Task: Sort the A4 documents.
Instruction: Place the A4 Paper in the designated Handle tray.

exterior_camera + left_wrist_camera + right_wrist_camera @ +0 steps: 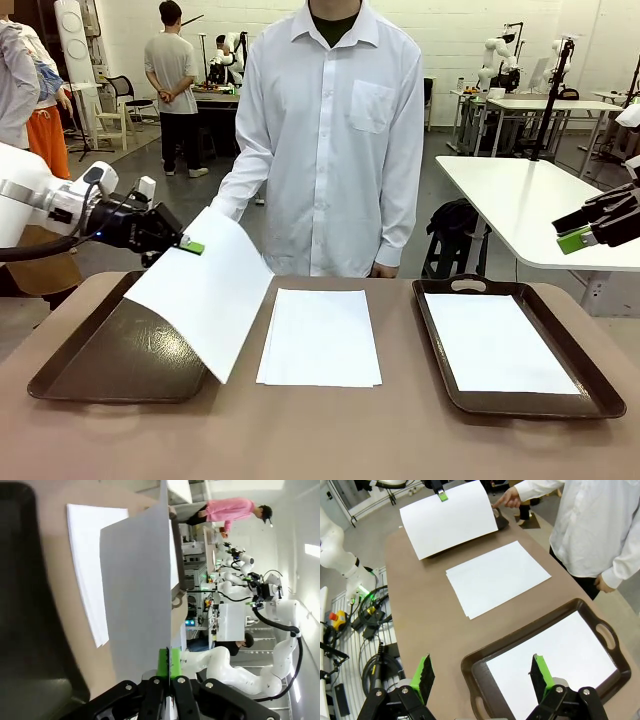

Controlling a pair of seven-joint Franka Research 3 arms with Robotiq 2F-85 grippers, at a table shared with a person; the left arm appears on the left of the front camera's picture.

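My left gripper (190,245) is shut on the edge of one white A4 sheet (205,290), which hangs tilted above the left dark brown tray (90,370). The left wrist view shows the green pads (163,662) pinching that sheet (137,590). A stack of A4 sheets (320,335) lies on the table between the trays. Another sheet (495,340) lies flat in the right tray (590,390). My right gripper (580,238) hovers open and holds nothing, high at the right; in its own view its fingers (424,672) stand wide apart above the right tray (470,662).
A person in a white shirt (330,130) stands at the far edge of the table, one hand (507,500) by the left tray's far end. A white table (520,200) stands behind on the right. Bare brown tabletop (320,440) runs along the near edge.
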